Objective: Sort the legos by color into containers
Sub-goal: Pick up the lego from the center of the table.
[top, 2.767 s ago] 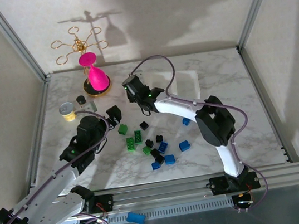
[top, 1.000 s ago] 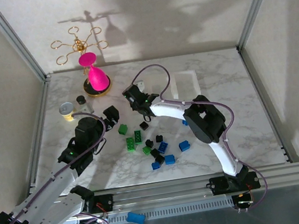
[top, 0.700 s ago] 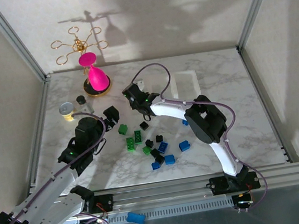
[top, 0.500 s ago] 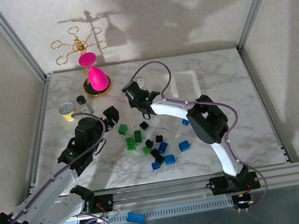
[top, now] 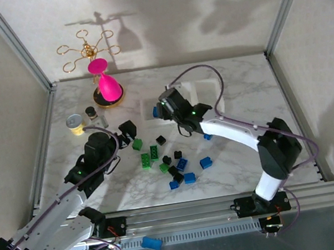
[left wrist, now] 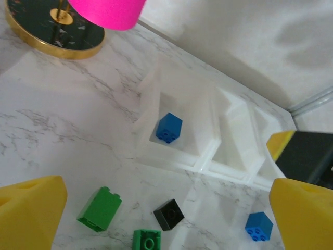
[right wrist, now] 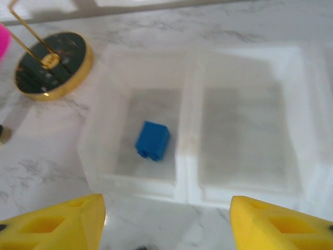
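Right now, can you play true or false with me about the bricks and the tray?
1. A blue brick lies in the end compartment of the tray. True.
2. The right gripper holds a brick. False: it is open and holds nothing.
3. The green bricks are in the tray. False: they lie on the table.
4. The compartment beside the blue brick's holds no brick. True.

Tray (top: 207, 87) partly behind right arm (top: 237, 128); top of pink cup (left wrist: 106, 8) beyond the frame edge
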